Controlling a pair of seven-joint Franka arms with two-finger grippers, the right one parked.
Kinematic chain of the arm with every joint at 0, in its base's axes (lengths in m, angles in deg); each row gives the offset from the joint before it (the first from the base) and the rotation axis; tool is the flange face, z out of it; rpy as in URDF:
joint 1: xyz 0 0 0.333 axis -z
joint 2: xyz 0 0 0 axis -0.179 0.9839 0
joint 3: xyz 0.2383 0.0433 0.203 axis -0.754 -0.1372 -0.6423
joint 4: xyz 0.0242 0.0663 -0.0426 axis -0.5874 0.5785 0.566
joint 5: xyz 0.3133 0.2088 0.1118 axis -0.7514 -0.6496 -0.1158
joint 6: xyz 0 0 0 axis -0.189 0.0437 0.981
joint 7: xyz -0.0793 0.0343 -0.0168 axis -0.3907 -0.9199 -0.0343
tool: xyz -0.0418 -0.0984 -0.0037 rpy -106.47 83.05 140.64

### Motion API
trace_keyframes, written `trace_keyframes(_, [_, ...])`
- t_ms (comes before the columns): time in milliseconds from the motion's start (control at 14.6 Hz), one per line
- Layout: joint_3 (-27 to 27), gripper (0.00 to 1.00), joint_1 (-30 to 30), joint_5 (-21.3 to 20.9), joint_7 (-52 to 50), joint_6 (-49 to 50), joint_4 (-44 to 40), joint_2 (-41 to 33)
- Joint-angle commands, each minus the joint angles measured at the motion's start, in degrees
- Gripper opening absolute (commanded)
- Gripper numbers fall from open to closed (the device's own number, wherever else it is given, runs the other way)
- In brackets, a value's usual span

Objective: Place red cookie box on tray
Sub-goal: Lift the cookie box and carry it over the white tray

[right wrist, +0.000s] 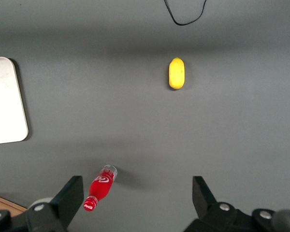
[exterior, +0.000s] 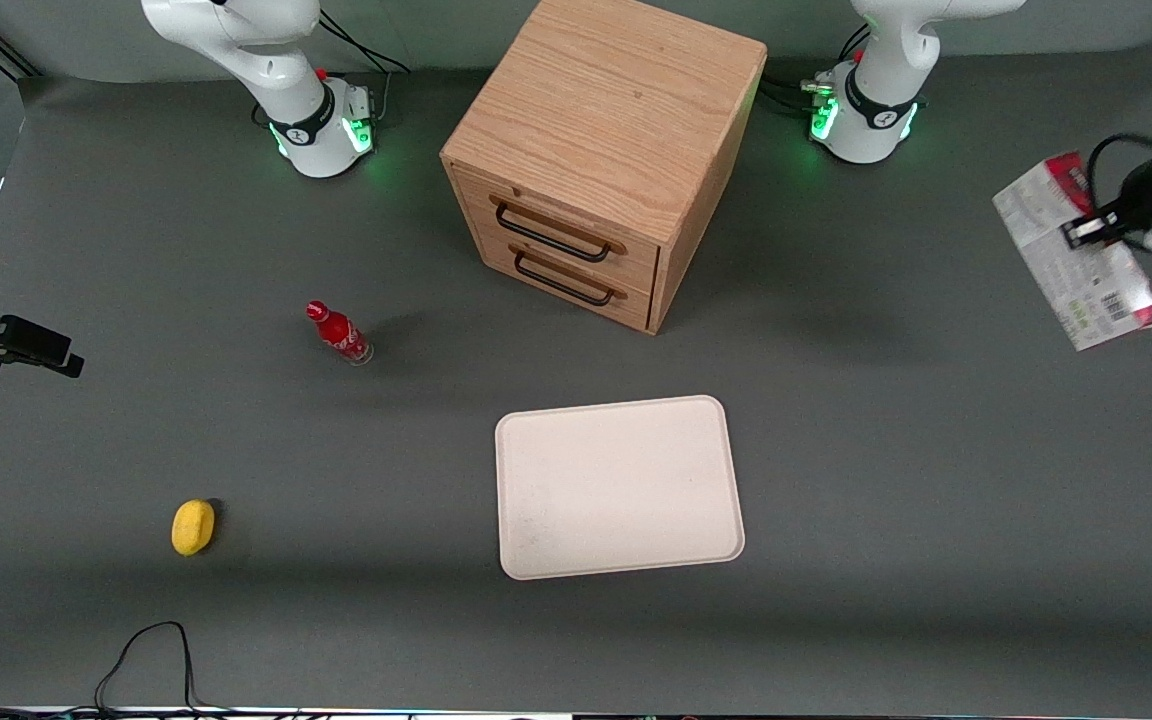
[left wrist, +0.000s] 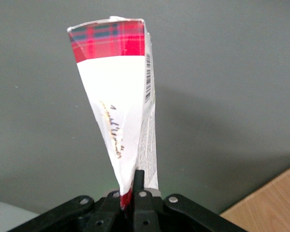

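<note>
On the grey table [exterior: 896, 480], nearest the front camera, a yellow lemon-like object [exterior: 193, 526] lies toward the parked arm's end, and the cream-white tray [exterior: 619, 487] with rounded corners sits bare near the middle. Farther from the camera, a small red bottle [exterior: 339, 333] stands upright, and farther still is the wooden drawer cabinet [exterior: 601, 155] with two dark handles. Toward the working arm's end, the gripper [exterior: 1086, 232] is clamped on the red cookie box [exterior: 1076, 270], apparently clear of the table and well apart from the tray. The carton's broad grey-white face shows fine print and a barcode, with red at both ends. From the wrist, its red tartan end [left wrist: 108, 41] and a white panel with gold lettering appear, pinched between the black fingers [left wrist: 138, 181].
</note>
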Motion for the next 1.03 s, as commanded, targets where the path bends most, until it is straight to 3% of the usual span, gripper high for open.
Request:
trace_keyframes(0, [-0.37,0.00,0.25,0.69,4.58,5.95,-9.06,3.16])
trace_keyframes(342, [0.07,0.00,1.30,3.06,5.56,7.81,-14.95,6.93])
trace_keyframes(548, [4.88,0.00,2.27,4.74,1.79,7.90,-21.36,13.16])
trace_keyframes(822, [15.69,0.00,2.88,4.74,-9.96,7.72,-34.95,27.81])
trace_keyframes(959, [17.56,0.00,6.20,4.66,-14.99,6.59,-43.58,36.78])
